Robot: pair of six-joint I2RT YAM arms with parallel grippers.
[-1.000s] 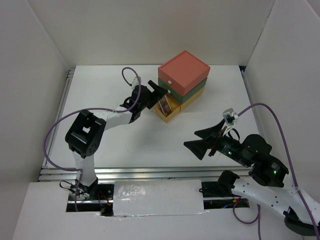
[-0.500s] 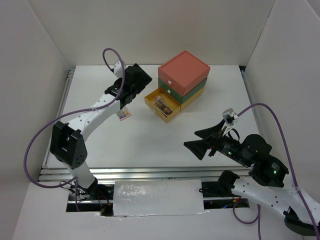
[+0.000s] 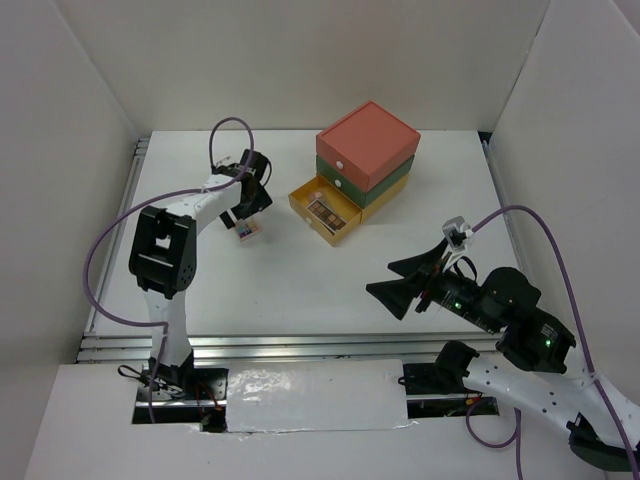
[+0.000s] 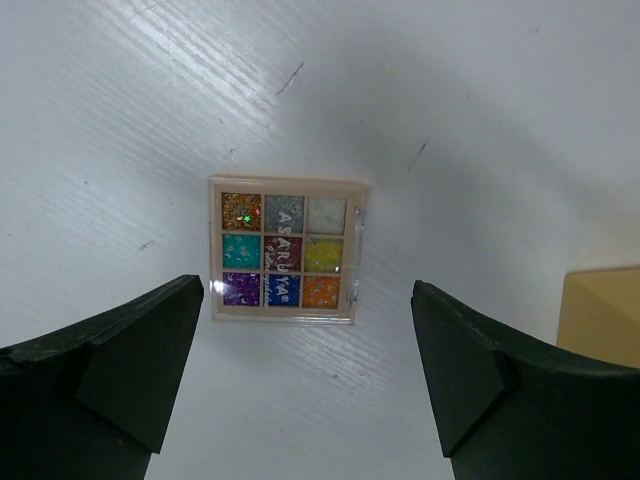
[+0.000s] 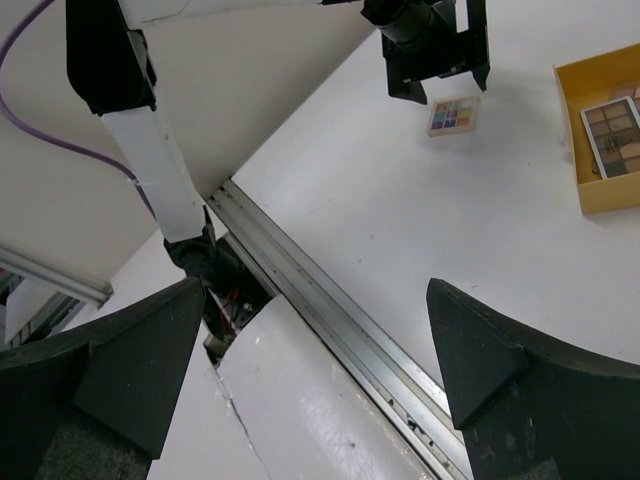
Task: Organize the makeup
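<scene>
A small square multicolour palette (image 3: 248, 232) lies flat on the white table, left of the drawer box. It also shows in the left wrist view (image 4: 287, 250) and the right wrist view (image 5: 454, 115). My left gripper (image 3: 242, 216) hovers right over it, open and empty; in its own view (image 4: 306, 330) the jaws stand wide on either side of the palette's near edge. A brown eyeshadow palette (image 3: 325, 210) lies in the open yellow drawer (image 3: 300, 200). My right gripper (image 3: 380, 278) is open and empty, held above the table's near right part. Another small, pale makeup item lies beside the brown palette.
The stacked orange, green and yellow drawer box (image 3: 367, 150) stands at the back centre, its yellow bottom drawer pulled out towards the left. The drawer's corner (image 4: 603, 315) shows to the right of the left gripper. White walls enclose the table; a metal rail (image 5: 330, 320) runs along its near edge.
My left gripper has left the yellow drawer, swung left and come down to hover over the multicolour palette. The right arm has not moved.
</scene>
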